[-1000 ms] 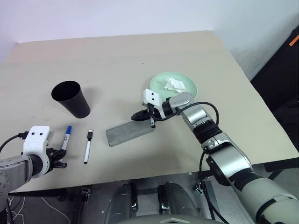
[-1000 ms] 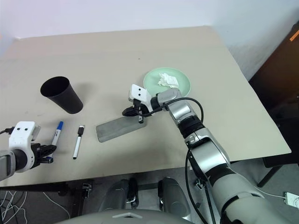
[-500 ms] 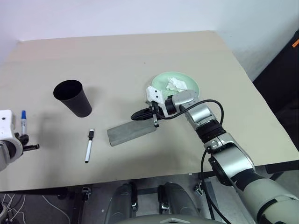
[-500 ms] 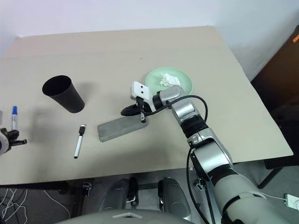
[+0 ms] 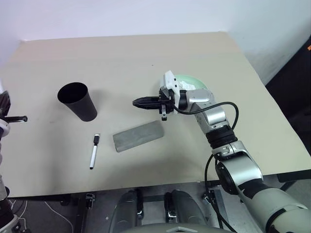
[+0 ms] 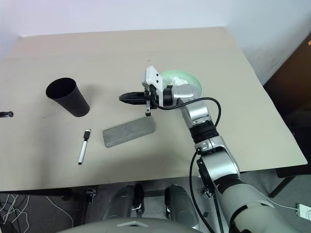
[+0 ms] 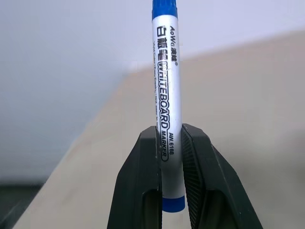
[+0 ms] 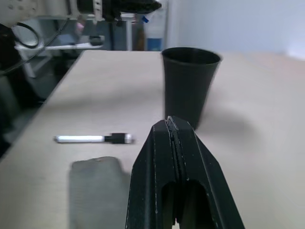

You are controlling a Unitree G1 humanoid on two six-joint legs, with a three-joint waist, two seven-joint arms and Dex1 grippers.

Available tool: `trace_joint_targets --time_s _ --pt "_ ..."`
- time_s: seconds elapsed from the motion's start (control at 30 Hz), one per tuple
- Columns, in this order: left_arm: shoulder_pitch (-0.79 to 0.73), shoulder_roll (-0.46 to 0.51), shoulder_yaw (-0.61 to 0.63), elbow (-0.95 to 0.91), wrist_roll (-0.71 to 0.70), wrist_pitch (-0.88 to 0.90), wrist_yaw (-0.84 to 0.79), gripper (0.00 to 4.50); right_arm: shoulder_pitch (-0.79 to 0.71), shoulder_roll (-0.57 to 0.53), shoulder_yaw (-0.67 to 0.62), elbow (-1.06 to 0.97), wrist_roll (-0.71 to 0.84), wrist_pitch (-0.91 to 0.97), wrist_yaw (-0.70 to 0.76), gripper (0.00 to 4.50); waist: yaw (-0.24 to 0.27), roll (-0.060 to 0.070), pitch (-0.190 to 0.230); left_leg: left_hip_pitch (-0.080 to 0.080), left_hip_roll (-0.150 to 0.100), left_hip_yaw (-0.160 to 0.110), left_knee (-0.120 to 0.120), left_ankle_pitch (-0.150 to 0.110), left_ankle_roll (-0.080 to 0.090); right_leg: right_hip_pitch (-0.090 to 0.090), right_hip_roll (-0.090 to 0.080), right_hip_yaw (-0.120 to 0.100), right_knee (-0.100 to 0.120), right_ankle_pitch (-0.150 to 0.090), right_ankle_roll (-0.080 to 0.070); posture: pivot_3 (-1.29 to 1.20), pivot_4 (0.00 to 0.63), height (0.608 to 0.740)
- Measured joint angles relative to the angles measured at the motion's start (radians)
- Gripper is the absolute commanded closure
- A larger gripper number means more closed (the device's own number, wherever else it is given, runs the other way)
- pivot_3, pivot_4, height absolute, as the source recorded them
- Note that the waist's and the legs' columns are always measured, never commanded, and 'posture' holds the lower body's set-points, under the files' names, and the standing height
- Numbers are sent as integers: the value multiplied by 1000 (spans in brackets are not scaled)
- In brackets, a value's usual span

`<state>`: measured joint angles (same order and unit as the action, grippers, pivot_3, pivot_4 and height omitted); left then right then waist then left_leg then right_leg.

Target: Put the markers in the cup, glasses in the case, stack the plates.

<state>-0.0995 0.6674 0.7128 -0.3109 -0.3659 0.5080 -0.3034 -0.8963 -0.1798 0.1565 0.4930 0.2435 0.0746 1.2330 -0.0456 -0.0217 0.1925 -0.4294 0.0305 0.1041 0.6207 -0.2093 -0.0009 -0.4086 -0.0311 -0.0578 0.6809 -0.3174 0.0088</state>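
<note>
Markers were split between table and gripper: you had the white whiteboard marker with blue cap [image 7: 167, 105] clamped upright between the two black fingers [image 7: 143, 186] of the left gripper [image 7: 167, 143], off the table at its left edge; the second slim white marker with black cap [image 5: 93, 151] lay flat on the beige tabletop [image 5: 121, 58], in front of the black tapered plastic cup [image 5: 77, 101]; that cup stood upright and apart from it. Your right gripper [image 5: 138, 102] hung level above the table with its fingers pressed together on nothing, pointing toward the cup; the grey oblong matte case [image 5: 138, 136] lay closed just below and in front of it; the pale mint green round plate [image 6: 187, 79] sat behind that wrist, holding a crumpled white scrap [image 6: 179, 80].
</note>
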Motion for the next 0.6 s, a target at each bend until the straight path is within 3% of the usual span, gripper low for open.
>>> trace_joint_targets --time_s 0.33,0.6 --pt "-84 -36 -16 15 -218 -79 -189 4222 38 -9 24 -31 -16 -29 -11 4500 2 0 0 1 1 0 4 2 3 2 1 0 3 0 1 0 150 715" --pt "-125 -55 -112 114 -200 -230 -262 4222 39 -16 24 -38 -22 -11 -36 4500 3 0 0 2 1 0 5 3 3 3 2 -1 4 0 1 0 150 715"
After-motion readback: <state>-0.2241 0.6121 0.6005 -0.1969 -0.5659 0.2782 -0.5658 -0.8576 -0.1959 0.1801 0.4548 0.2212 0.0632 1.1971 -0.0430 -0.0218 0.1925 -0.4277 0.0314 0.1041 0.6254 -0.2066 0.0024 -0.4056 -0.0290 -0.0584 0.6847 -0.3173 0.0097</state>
